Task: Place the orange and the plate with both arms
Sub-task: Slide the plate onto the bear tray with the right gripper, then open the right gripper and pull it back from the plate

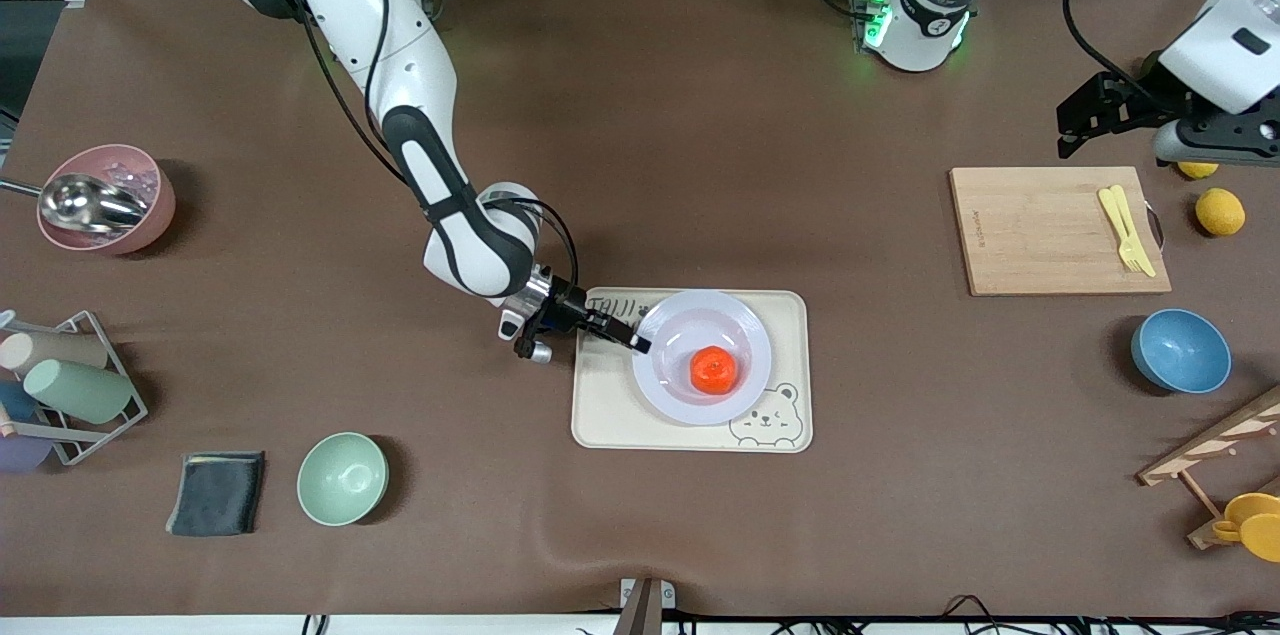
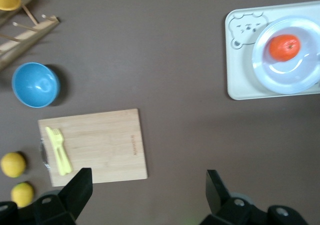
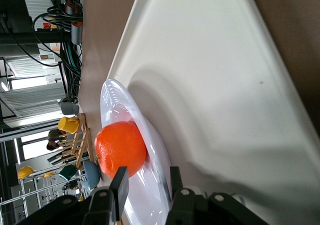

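You have the orange [image 1: 713,370] sitting in the well of the plate [image 1: 670,383], which rests on the bear-print tray [image 1: 610,415] toward its edge farthest from the front camera. The right gripper [image 1: 641,344] has its fingers straddling the plate's rim at the side toward the right arm's end of the desk, slightly parted, so you cannot tell whether it grips or has let go. If you pull away while a finger catches the rim, the plate could tip or slide and roll the orange off; the left gripper [image 2: 145,185] waits wide open above the desk by the cutting board [image 1: 1050,230].
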Available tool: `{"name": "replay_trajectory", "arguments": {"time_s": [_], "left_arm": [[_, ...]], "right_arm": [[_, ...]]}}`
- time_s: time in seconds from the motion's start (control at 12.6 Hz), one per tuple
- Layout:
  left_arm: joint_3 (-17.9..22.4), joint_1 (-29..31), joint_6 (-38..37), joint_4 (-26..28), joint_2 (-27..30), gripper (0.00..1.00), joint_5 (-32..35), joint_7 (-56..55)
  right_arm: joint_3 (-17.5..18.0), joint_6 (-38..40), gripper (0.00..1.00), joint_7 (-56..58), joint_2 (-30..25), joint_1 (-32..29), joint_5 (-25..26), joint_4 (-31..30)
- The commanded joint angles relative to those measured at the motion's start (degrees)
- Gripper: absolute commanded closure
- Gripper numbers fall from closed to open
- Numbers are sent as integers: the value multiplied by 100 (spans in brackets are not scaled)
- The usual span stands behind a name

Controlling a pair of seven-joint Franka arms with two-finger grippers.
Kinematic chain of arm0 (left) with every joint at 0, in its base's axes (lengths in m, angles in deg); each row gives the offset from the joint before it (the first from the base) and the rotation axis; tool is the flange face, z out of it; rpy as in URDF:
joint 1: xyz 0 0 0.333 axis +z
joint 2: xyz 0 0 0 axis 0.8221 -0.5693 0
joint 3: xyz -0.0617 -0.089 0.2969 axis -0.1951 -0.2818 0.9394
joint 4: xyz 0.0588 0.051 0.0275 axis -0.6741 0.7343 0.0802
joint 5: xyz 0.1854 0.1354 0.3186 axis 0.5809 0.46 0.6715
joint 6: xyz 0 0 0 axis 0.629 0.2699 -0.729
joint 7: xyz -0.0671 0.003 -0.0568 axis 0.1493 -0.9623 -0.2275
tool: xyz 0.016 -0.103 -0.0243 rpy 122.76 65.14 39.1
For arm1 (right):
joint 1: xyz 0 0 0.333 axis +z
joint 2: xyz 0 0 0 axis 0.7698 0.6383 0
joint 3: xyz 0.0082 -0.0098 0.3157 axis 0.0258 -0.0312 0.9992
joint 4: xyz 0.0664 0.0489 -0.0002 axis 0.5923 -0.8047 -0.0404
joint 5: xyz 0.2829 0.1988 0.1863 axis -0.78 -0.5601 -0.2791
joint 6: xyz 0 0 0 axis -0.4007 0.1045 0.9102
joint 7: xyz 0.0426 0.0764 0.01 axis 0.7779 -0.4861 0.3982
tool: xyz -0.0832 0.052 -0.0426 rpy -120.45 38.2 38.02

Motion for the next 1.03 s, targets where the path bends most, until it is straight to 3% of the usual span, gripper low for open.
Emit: {"name": "replay_trajectory", "arguments": {"time_s": [0.0, 0.08, 0.4, 0.56, 0.71, 0.87, 0.95], "left_arm": [[-32, 216, 72, -6, 2, 0, -265, -33], [-32, 216, 81, -6, 28, 0, -291, -16], [-111, 172, 2, -6, 99, 0, -318, -33], [-102, 190, 11, -6, 90, 0, -274, -7], [-111, 163, 11, -6, 64, 0, -239, -16], [-102, 199, 11, -14, 46, 0, -239, -16], [-93, 199, 11, -14, 46, 0, -230, -16]], "right_arm": [[19, -102, 60, -1021, -16, 5, 857, 156], [10, -102, 58, -1321, -43, -3, 1200, 156], [-16, -85, 28, -2306, -104, -91, 2711, 156], [-165, -15, 25, -3192, -157, -65, 3633, 165], [-244, 160, 25, -4350, -227, -91, 4950, 305], [-664, 1183, 23, -5293, -315, -91, 5814, 681], [-963, 1860, 22, -5497, -333, -91, 5974, 918]]}}
